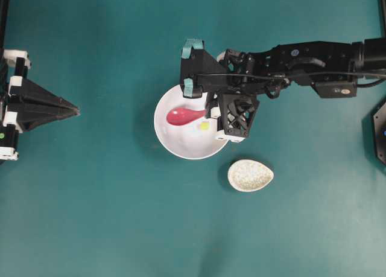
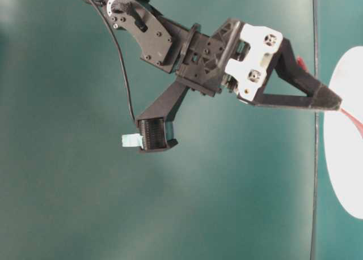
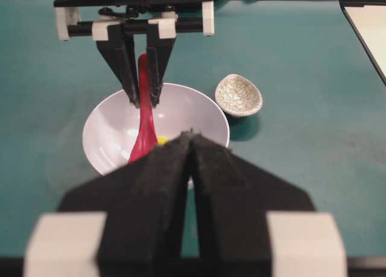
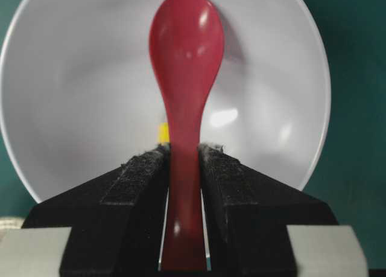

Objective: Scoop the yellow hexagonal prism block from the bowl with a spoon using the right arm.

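Observation:
The white bowl sits mid-table. My right gripper is shut on the handle of the pink-red spoon, whose scoop lies over the bowl's left half. The right wrist view shows the pads clamping the spoon above the bowl. A sliver of the yellow hexagonal prism block peeks out left of the handle, near the jaw tips. Overhead, the block rests in the bowl just below the handle. My left gripper is shut and empty at the far left edge.
A speckled beige oval spoon rest lies on the teal table just right of and below the bowl. The right arm reaches in from the right edge. In the left wrist view the rest stands right of the bowl.

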